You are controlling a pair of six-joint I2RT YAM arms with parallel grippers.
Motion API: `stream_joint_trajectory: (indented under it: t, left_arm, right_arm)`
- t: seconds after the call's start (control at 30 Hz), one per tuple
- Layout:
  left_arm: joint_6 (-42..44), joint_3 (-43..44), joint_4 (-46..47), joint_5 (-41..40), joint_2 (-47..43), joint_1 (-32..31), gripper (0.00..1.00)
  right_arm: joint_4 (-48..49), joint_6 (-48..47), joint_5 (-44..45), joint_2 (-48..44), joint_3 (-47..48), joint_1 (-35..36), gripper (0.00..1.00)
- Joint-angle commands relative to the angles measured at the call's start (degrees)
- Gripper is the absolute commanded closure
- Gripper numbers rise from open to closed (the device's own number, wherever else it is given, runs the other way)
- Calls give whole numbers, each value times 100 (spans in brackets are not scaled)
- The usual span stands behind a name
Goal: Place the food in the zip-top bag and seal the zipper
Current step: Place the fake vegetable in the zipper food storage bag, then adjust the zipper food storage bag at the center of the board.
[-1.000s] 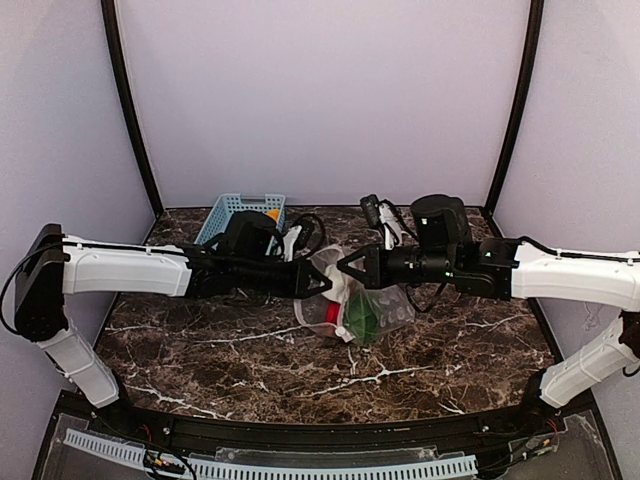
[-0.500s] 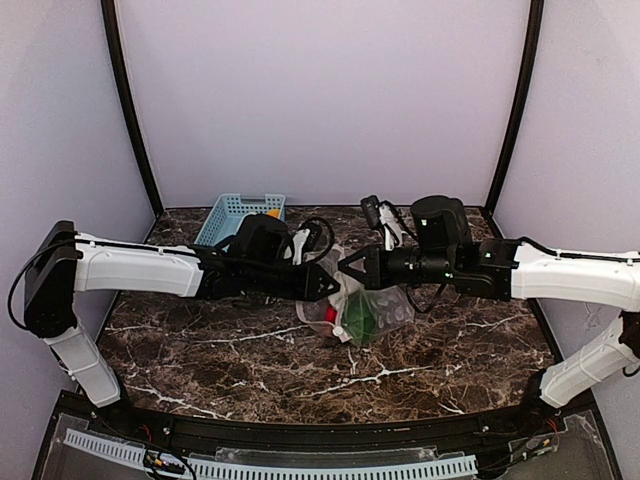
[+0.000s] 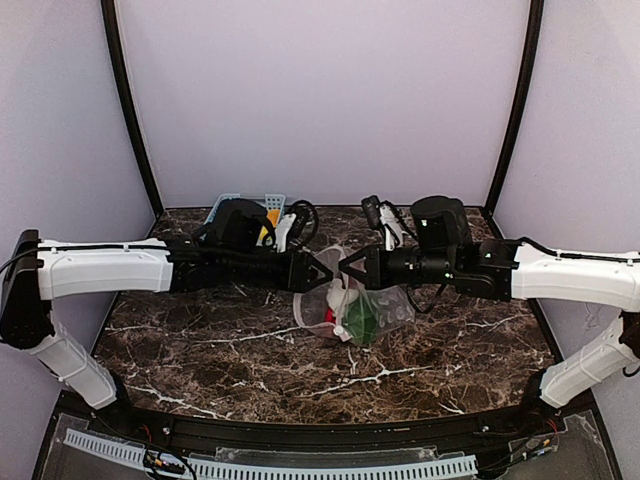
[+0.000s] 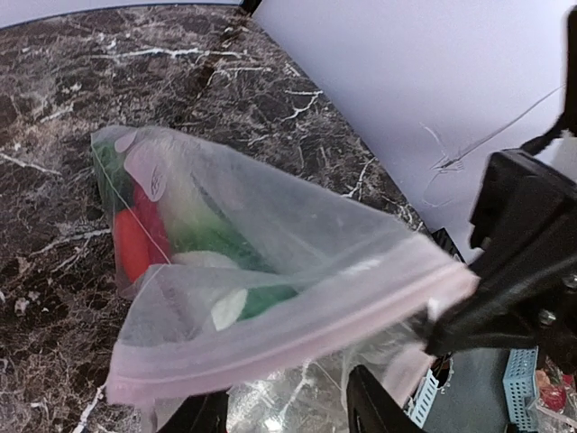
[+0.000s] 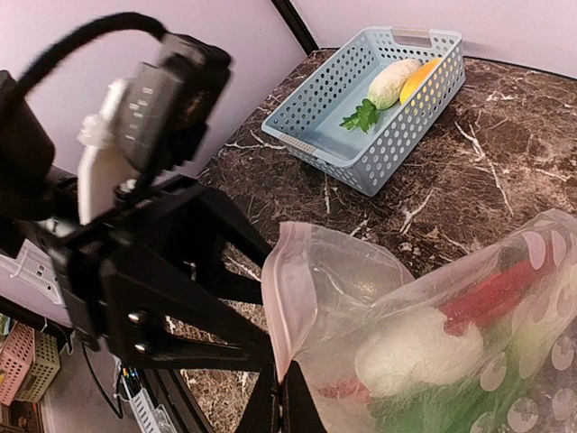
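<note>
Bag is thin floppy film, light and slippery. Food inside (red, green, white pieces) is weighing it down, so it's sagging from the top edge. The zipper is the only stiffer part, so grab there, not the film.

Right gripper is pinching one end of the zipper, fingers closed on it. The bag is hanging off it mid-table; can't tell if the bottom is touching.

Left gripper is sitting with fingers spread wide, gripping nothing. The zipper is running across just past its fingertips. The mouth is looking unsealed near the right's pinch.

Basket at back left is holding a few more pieces.
</note>
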Motion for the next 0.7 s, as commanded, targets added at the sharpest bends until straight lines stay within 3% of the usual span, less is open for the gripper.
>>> stream_joint_trajectory:
  t: [0.0, 0.2, 0.43, 0.67]
  left_arm:
    - [264, -253, -548, 48, -821, -5, 55]
    - [47, -744, -766, -67, -1196, 242, 54]
    - [-408, -1303, 115, 471, -979, 402, 47]
    - [-462, -1132, 352, 620, -485, 426, 54]
  right_arm:
    - [196, -63, 137, -187, -81, 63, 100]
    - [187, -65, 127, -186, -70, 63, 100]
    - [170, -45, 122, -216, -67, 62, 100]
    - [161, -32, 131, -238, -85, 67, 100]
